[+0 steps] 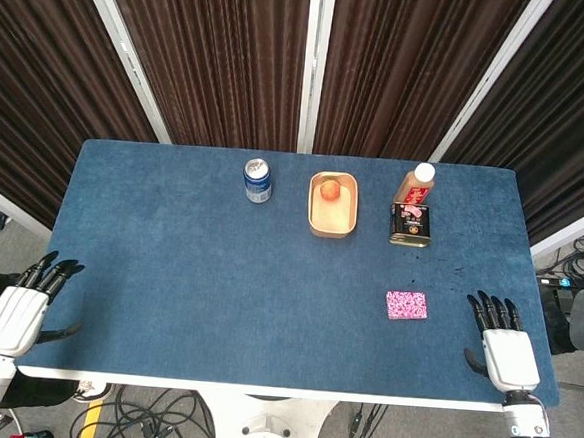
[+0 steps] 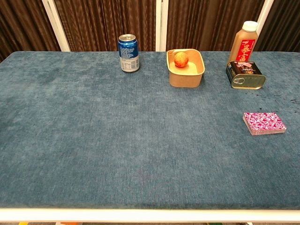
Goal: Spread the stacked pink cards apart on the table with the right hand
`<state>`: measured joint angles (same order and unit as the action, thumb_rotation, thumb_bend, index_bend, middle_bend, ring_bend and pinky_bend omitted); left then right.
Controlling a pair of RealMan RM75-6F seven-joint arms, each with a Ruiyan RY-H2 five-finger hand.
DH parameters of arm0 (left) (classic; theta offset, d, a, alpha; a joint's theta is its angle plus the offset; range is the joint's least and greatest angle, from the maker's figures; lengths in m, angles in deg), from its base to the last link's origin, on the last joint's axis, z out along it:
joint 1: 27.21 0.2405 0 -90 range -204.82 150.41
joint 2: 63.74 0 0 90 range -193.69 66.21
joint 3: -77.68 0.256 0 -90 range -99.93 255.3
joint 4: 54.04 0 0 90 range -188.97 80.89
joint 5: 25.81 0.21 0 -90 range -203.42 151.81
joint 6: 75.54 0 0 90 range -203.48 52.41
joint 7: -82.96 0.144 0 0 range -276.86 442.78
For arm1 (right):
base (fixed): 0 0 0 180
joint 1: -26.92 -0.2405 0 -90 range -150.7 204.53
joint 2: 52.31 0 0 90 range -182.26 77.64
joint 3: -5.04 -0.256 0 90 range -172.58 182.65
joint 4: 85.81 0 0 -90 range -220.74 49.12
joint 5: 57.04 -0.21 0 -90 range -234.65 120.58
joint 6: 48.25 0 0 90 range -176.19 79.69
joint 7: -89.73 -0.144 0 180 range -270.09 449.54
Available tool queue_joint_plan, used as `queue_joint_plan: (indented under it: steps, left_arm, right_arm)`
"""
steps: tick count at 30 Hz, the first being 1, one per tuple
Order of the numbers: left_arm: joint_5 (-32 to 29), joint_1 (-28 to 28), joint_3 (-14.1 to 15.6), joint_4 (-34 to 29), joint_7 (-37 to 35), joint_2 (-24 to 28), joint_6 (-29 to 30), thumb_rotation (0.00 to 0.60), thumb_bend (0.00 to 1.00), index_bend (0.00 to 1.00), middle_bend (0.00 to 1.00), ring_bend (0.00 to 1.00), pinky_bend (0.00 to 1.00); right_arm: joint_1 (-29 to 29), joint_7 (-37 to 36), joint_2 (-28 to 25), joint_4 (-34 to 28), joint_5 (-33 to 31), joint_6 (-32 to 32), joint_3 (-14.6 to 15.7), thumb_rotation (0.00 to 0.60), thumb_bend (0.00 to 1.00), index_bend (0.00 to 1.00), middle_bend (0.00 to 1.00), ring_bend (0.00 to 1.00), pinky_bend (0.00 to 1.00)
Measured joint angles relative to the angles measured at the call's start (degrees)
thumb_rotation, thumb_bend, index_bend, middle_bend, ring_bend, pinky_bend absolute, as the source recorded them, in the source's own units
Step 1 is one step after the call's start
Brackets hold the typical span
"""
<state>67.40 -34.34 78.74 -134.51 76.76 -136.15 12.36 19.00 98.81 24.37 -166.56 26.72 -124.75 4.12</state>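
Risking a push of the whole stack of pink cards (image 1: 406, 305) as one block instead of fanning it, if pressed too flat; lying squared near the desk (image 1: 168, 271) right front; right hand (image 1: 504, 344) spread and empty just beside; left hand (image 1: 25, 306) likewise empty (near left corner); open room leftward, front edge close.

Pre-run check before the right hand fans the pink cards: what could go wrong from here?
1. The pink cards are a squared stack on napped cloth; a push may slide the whole stack, not spread it.
2. The right hand hovers at the table's edge beside the stack; cards swept toward that edge could fall off.
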Motion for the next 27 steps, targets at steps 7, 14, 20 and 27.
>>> queue_joint_plan:
  steps: [7,14,20,27]
  left_arm:
    - [-0.1,-0.1,0.1,0.0,-0.2,0.0,-0.5,0.600,0.01,0.18,0.16,0.02,0.18]
    - [0.4,-0.3,0.0,-0.5,-0.6,0.4,-0.3,0.600,0.00,0.18,0.16,0.02,0.19]
    - [0.8,-0.4,0.4,-0.7,-1.3,0.2,-0.6,0.600,0.00,0.18,0.16,0.02,0.18]
    - [0.6,-0.6,0.4,0.6,-2.0,-0.5,-1.0,0.600,0.00,0.18,0.16,0.02,0.19]
  right_arm:
    - [-0.1,0.1,0.0,-0.1,0.0,0.1,0.0,0.600,0.20,0.02,0.02,0.00,0.00]
    - [-0.2,1.1,-0.5,-1.8,0.3,-0.3,-0.3,0.600,0.20,0.02,0.02,0.00,0.00]
    - [-1.0,3.3,-2.2,-4.6,0.4,0.2,-0.6,0.600,0.20,0.02,0.02,0.00,0.00]
    - [-3.0,6.6,-3.8,-7.8,-0.4,1.8,-1.9,0.600,0.20,0.02,0.03,0.01,0.00]
